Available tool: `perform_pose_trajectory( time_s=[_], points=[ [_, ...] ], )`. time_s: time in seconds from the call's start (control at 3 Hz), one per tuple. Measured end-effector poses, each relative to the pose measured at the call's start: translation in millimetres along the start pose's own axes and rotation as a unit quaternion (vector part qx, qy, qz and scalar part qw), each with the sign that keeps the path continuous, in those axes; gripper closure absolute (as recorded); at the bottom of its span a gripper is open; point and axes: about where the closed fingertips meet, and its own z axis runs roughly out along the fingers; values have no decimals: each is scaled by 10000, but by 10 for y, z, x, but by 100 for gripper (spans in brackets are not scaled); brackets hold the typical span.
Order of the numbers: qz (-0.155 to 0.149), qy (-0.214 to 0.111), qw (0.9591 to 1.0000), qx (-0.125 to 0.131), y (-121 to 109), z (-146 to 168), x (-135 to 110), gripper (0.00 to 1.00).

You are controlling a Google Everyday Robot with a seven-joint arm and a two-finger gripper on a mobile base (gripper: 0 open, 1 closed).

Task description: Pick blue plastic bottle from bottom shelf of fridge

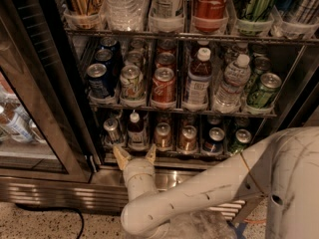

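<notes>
The fridge (45, 108) stands open with its dark wire racks in view. The blue plastic bottle (135, 129), small with a white cap and dark neck, stands on the bottom shelf (174, 152), second lane from the left, between a silver can (112, 130) and a copper can (162, 135). My gripper (135, 155) is open, its two tan fingers pointing up at the shelf's front edge just below the bottle, one on each side of its lane, not touching it. My white arm (214, 193) runs in from the lower right.
The middle rack holds cans, a larger white-capped bottle (198, 78) and a clear water bottle (229, 83). The top rack holds a Coca-Cola bottle (209, 1). The glass door (20, 123) hangs open at left. A black cable (60, 213) lies on the floor.
</notes>
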Motion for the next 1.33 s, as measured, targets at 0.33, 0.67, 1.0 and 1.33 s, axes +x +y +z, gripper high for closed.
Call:
perform_pose_trajectory(
  time_s=[0.33, 0.67, 1.0, 1.33],
  points=[
    [-111, -107, 9997, 164, -27, -5, -24, 20],
    [-234, -252, 9991, 263, -16, 21, -62, 24],
    [-351, -307, 9986, 242, 29, 93, -70, 26],
    [-474, -319, 9980, 254, 49, 124, -60, 32]
  ],
)
